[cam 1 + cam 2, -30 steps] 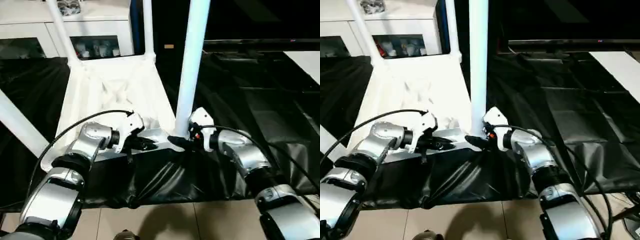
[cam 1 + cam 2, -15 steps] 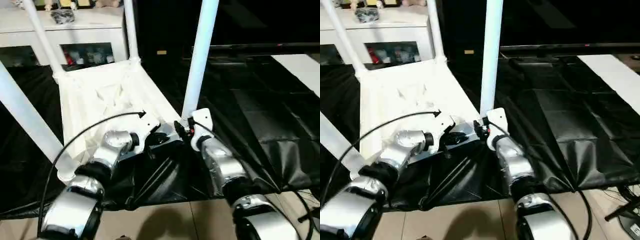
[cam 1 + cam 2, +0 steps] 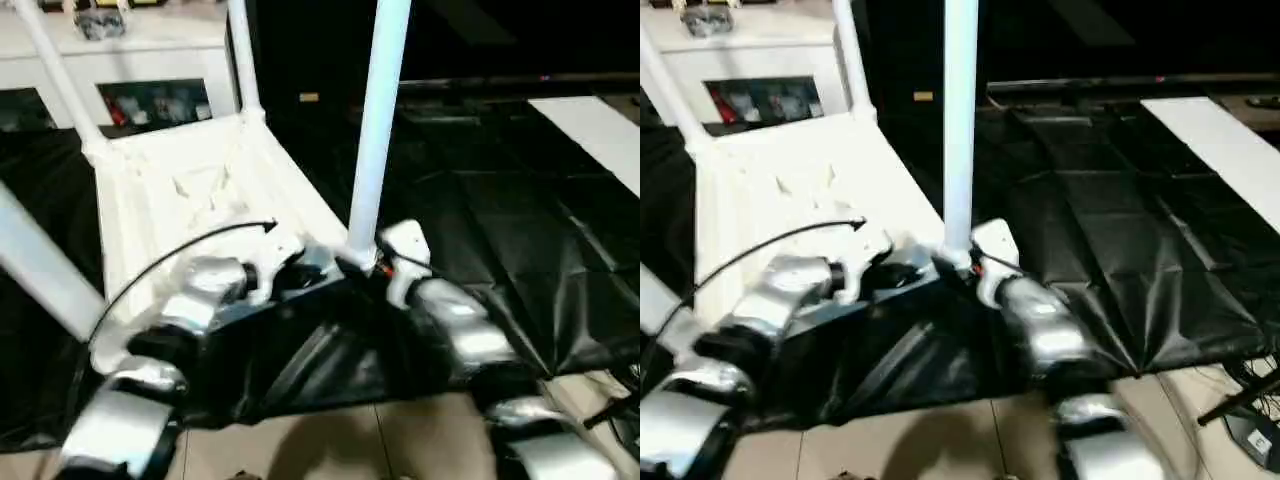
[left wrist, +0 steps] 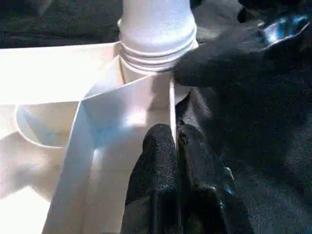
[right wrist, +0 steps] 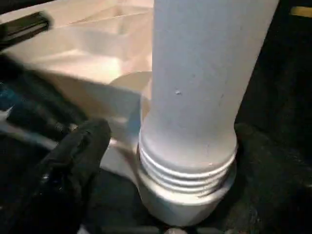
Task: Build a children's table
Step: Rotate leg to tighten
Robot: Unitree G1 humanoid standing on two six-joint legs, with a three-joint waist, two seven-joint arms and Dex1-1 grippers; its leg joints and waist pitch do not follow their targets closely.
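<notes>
A: Where's the children's table point(image 3: 190, 190)?

B: Centre left of the head view, upside down on black sheeting point(image 3: 520, 230), ribbed underside up. The near-corner leg point(image 3: 375, 130) rises through the middle of the frame to its top edge; two more legs stand at the far corners, and another crosses the left edge.

A: And the grippers?

B: The left gripper point(image 4: 168, 146) has its two fingers closed on the table's rim wall just below that leg's threaded base. The right gripper point(image 3: 362, 268) sits low centre, right at the foot of the same leg; one black finger point(image 5: 80, 151) stands just beside the socket. It is open; whether still opening or not, I cannot tell.

A: The room?

B: A white glass-door cabinet point(image 3: 130, 70) at upper left, and pale tiled floor point(image 3: 330, 450) along the bottom.
</notes>
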